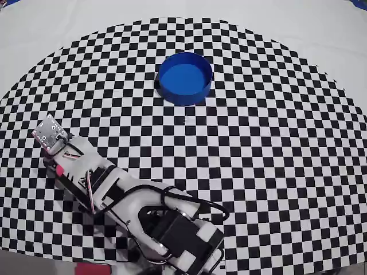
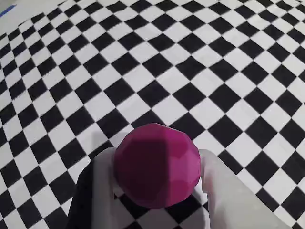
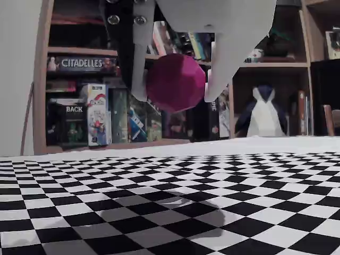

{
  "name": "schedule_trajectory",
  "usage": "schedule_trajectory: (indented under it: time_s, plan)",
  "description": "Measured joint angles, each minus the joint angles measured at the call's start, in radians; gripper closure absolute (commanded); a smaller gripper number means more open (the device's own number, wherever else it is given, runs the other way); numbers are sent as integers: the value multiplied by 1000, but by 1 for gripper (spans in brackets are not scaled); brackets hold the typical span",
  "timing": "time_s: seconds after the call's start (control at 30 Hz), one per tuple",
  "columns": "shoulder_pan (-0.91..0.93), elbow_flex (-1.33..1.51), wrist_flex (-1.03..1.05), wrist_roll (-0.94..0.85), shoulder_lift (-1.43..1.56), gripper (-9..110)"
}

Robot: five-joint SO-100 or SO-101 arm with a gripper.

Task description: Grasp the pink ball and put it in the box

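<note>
Wrist view — end effector (image 2: 157, 191) clamped on the pink ball (image 2: 157, 164), lifted clear above the checkered table (image 2: 190, 67).

We note even, bright light overhead with fisheye bending at the edges; the fixed view is dimmer, with a soft shadow (image 3: 204, 215) on the desk (image 3: 276, 180).

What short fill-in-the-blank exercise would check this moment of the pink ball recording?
1. The pincer is shut on the ____ ball.
2. In the fixed view the ball hangs ____ the checkered mat, not touching it.
3. In the overhead view the blue box holds ____.

Missing words: pink; above; nothing
</note>
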Motion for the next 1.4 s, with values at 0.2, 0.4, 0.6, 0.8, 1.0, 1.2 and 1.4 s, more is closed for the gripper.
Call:
schedule_trajectory:
  time_s: [0.2, 0.4, 0.6, 0.8, 1.0, 1.2, 1.4]
  plan:
    - [69, 8, 0, 0, 44, 101]
    - [132, 8, 0, 0, 46, 101]
    - [232, 8, 0, 0, 46, 101]
    - [291, 8, 0, 0, 83, 101]
    - [373, 9, 0, 0, 104, 101]
    - [433, 12, 0, 0, 138, 101]
    - [491, 17, 0, 0, 164, 101]
